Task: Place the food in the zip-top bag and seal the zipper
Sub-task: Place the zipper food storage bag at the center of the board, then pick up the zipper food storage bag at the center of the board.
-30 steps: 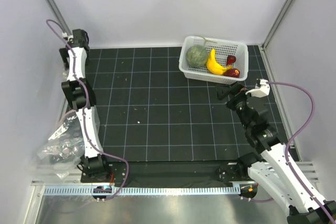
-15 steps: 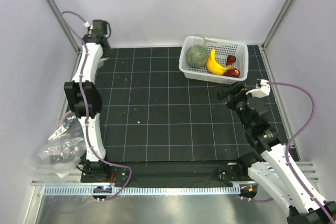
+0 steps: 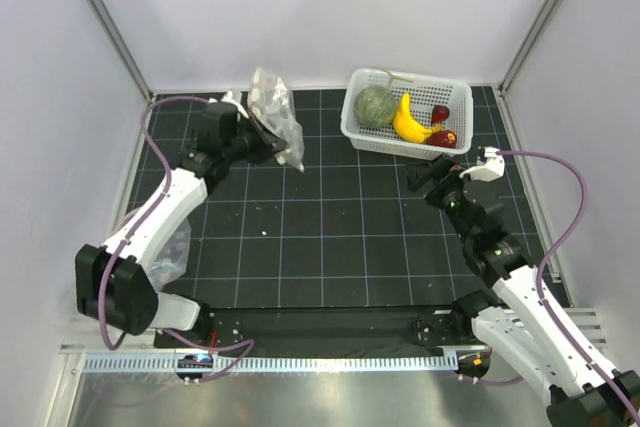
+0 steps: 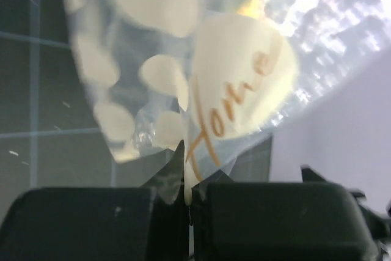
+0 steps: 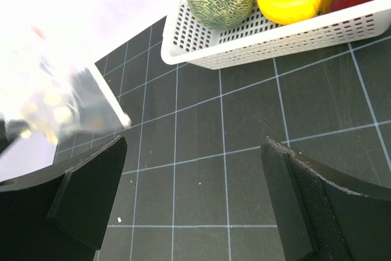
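Observation:
My left gripper (image 3: 252,139) is shut on the zip-top bag (image 3: 274,115), which hangs above the mat at the back, left of the basket. In the left wrist view a fold of the clear bag (image 4: 201,77), printed with pale rounds and orange lettering, is pinched in that gripper (image 4: 188,197). A pale straight strip (image 5: 111,101) runs along the bag's edge. The melon (image 3: 375,105), banana (image 3: 408,119) and dark-red fruits (image 3: 441,115) lie in the white basket (image 3: 358,133). My right gripper (image 3: 428,177) stands open and empty in front of the basket, well above the mat (image 5: 201,194).
More crumpled clear plastic (image 3: 168,245) lies at the left edge of the black gridded mat (image 3: 320,227), beside the left arm. Grey walls and metal posts close in the back and both sides.
The left arm has swung from the back-left corner towards the middle, its gripper shut, and now carries the clear bag. The plastic heap at the left looks smaller. The right arm has barely moved.

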{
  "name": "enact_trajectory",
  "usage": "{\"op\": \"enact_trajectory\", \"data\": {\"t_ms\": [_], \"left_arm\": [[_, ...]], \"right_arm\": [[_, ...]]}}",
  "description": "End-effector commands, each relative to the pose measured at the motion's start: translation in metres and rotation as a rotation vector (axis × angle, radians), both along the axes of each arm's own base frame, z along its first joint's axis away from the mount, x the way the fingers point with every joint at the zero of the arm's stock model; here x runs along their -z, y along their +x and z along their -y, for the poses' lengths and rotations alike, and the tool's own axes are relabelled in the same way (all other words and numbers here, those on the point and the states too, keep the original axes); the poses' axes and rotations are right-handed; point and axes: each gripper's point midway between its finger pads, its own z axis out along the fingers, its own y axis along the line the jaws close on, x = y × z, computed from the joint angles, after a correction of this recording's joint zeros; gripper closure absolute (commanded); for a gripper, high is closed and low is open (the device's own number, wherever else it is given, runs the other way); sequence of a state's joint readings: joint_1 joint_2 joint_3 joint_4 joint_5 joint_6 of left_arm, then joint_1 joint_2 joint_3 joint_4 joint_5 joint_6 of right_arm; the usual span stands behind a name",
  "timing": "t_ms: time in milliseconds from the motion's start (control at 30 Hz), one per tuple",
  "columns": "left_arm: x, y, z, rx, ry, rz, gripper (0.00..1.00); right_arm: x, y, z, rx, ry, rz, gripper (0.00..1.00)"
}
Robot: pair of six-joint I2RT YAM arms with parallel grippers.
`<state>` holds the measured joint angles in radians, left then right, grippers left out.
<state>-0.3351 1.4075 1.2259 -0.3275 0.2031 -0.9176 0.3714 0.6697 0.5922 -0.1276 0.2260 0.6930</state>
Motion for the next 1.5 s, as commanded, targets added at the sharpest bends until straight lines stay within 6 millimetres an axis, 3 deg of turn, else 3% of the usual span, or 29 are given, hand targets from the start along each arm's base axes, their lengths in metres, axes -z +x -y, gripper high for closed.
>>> {"op": "enact_trajectory", "data": {"t_ms": [0,33,100,133,200,233,300,367,433,500,533,600,633,667,767,867,967,1067,1133,1167,1200,1333,1367,1467], "left_arm": [[-0.058,-0.029,0.050,0.176,-0.260,0.166,1.00],[-0.048,-0.045,0.061,0.216,-0.280,0.145,1.00],[-0.048,-0.057,0.076,0.269,-0.317,0.187,1.00],[-0.028,-0.068,0.089,0.306,-0.314,0.155,1.00],[-0.019,-0.075,0.104,0.355,-0.327,0.157,1.00],[-0.006,-0.089,0.115,0.417,-0.341,0.122,1.00],[-0.004,-0.098,0.133,0.501,-0.421,0.124,1.00],[0.005,-0.131,0.156,0.639,-0.458,0.077,1.00],[0.012,-0.142,0.163,0.695,-0.424,0.094,0.99],[0.039,-0.135,0.159,0.635,-0.329,0.052,0.82],[0.041,-0.129,0.159,0.620,-0.299,0.066,0.66],[0.076,-0.120,0.144,0.573,-0.096,-0.009,0.35],[0.061,-0.110,0.144,0.558,-0.042,0.018,0.33],[0.075,-0.111,0.131,0.528,0.041,-0.039,0.32],[0.064,-0.093,0.100,0.388,0.189,0.035,0.27],[0.051,-0.083,0.071,0.260,0.277,0.110,0.11],[0.047,-0.076,0.051,0.183,0.359,0.144,0.11],[0.051,-0.075,0.052,0.168,0.426,0.153,0.11],[0.053,-0.079,0.067,0.205,0.440,0.159,0.11],[0.068,-0.081,0.075,0.229,0.473,0.131,0.12],[0.065,-0.086,0.090,0.263,0.484,0.148,0.11],[0.093,-0.089,0.114,0.320,0.596,0.110,0.12],[0.098,-0.089,0.114,0.326,0.607,0.094,0.10],[0.112,-0.084,0.115,0.317,0.640,0.070,0.07]], "right_arm": [[-0.017,0.003,-0.006,-0.040,-0.005,0.077,0.00],[-0.017,0.003,-0.007,-0.042,-0.005,0.077,0.00],[-0.015,0.004,-0.007,-0.043,-0.016,0.068,0.00],[-0.015,0.004,-0.007,-0.046,-0.017,0.068,0.00],[-0.014,0.005,-0.008,-0.050,-0.023,0.069,0.00],[-0.014,0.005,-0.008,-0.050,-0.030,0.070,0.00],[-0.013,0.006,-0.006,-0.043,-0.036,0.068,0.00],[-0.014,0.005,-0.006,-0.043,-0.042,0.063,0.00],[-0.016,0.005,-0.006,-0.045,-0.045,0.069,0.01],[-0.014,0.005,-0.006,-0.043,-0.043,0.070,0.00],[-0.014,0.006,-0.005,-0.040,-0.044,0.069,0.00],[-0.011,0.006,-0.003,-0.028,-0.051,0.057,0.00],[-0.010,0.007,-0.002,-0.022,-0.051,0.051,0.00],[-0.010,0.007,-0.003,-0.025,-0.053,0.049,0.00],[-0.008,0.008,-0.003,-0.026,-0.050,0.046,0.00],[-0.006,0.009,-0.004,-0.025,-0.055,0.039,0.00],[-0.001,0.011,0.000,0.000,-0.068,0.009,0.00],[0.010,0.015,0.004,0.035,-0.078,-0.050,0.00],[0.023,0.019,0.005,0.051,-0.086,-0.101,0.00],[0.022,0.021,0.009,0.082,-0.079,-0.111,0.00],[0.031,0.021,0.011,0.101,-0.090,-0.147,0.00],[0.071,0.026,0.023,0.185,-0.137,-0.264,0.01],[0.086,0.024,0.023,0.184,-0.144,-0.293,0.04],[0.102,0.031,0.017,0.142,-0.148,-0.316,0.07]]}}
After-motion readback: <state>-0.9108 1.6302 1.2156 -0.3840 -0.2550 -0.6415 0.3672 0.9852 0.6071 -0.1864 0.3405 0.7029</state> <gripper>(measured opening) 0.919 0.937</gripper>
